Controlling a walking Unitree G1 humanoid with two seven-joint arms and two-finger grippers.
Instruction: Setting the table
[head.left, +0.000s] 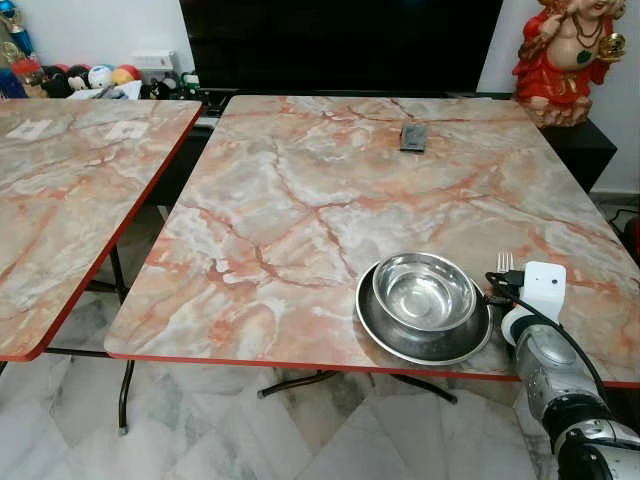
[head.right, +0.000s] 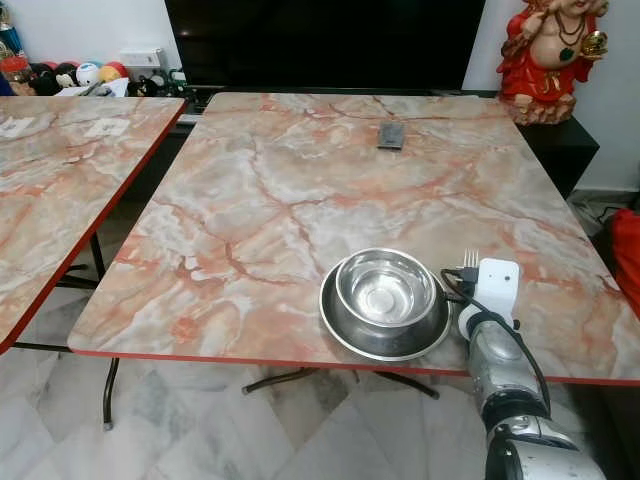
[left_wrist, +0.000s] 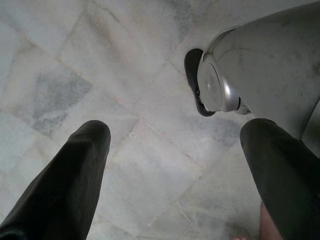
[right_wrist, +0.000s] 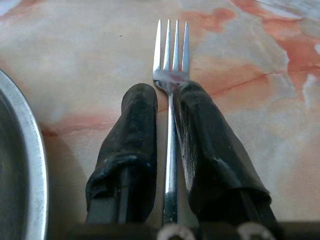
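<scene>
beside plate (head.left: 372, 322), fork (right_wrist: 171, 75) between right gripper's open fingers

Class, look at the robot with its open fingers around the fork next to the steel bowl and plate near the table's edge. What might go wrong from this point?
1. The right tool stands slightly open around the fork's thin handle, tines pointing forward; it may twist or slip.
2. The plate with the bowl sits close to the table's near edge; a nudge from the arm might push it off.
</scene>
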